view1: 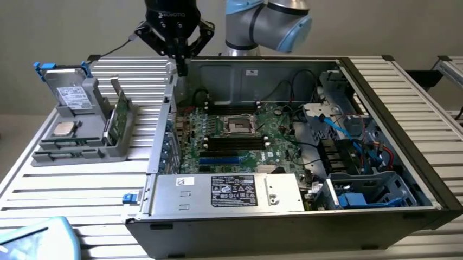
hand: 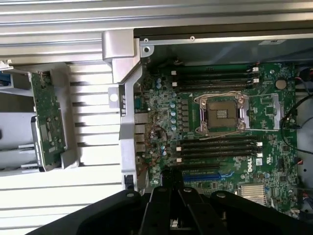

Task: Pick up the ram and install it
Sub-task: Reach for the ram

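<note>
The ram (view1: 116,112) is a thin green board standing on its long edge in a grey holder (view1: 72,154) on the exterior view's left, outside the computer case. The wrist view shows the ram (hand: 47,117) in the same holder (hand: 14,147). My gripper (view1: 180,65) hangs shut and empty above the back corner of the case's wall, to the right of the ram and well above it. In the wrist view the gripper (hand: 171,177) has its dark fingers pressed together over the motherboard's (hand: 161,117) edge. Black memory slots (hand: 215,77) with white clips lie on both sides of the CPU socket (hand: 218,113).
The open case (view1: 405,135) holds the motherboard (view1: 278,149), a power supply (view1: 231,192), blue drive cages (view1: 361,197) and loose cables. The holder also carries a CPU chip (view1: 65,128) and a drive in a blue-clipped bracket (view1: 71,93). Everything rests on a slatted metal table (view1: 72,189).
</note>
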Tool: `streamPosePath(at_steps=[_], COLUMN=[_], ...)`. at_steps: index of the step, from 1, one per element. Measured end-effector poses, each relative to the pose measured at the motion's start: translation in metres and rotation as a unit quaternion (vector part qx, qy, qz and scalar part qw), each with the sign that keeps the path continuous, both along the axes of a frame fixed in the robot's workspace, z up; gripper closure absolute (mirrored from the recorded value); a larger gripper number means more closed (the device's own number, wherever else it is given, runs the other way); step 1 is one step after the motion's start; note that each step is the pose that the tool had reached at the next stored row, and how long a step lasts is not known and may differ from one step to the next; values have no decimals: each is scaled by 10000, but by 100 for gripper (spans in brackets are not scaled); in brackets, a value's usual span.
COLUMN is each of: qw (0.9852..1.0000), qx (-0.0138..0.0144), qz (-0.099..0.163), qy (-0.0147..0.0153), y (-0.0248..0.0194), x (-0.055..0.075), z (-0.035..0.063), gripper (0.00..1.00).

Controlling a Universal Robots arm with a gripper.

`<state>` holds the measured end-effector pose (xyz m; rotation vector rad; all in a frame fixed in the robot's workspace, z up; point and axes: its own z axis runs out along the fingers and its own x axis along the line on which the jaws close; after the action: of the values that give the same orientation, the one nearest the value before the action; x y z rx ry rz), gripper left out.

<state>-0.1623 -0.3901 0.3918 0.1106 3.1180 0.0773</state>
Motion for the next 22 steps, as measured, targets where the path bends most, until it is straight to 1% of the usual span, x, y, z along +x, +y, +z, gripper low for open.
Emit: streamPosePath(at_steps=[4,9,13,16,22], qw=[10000,10000,10000,10000,9998], qx=[4,15,32,54,114], qz=[0,1,1,0,0], qy=[1,2,18,48,138], y=[19,31,36,38,39], x=[-181,-408,-589,-730,-1001], z=[-21,-50,-65,-73,-86], gripper=[89,89,89,89,89])
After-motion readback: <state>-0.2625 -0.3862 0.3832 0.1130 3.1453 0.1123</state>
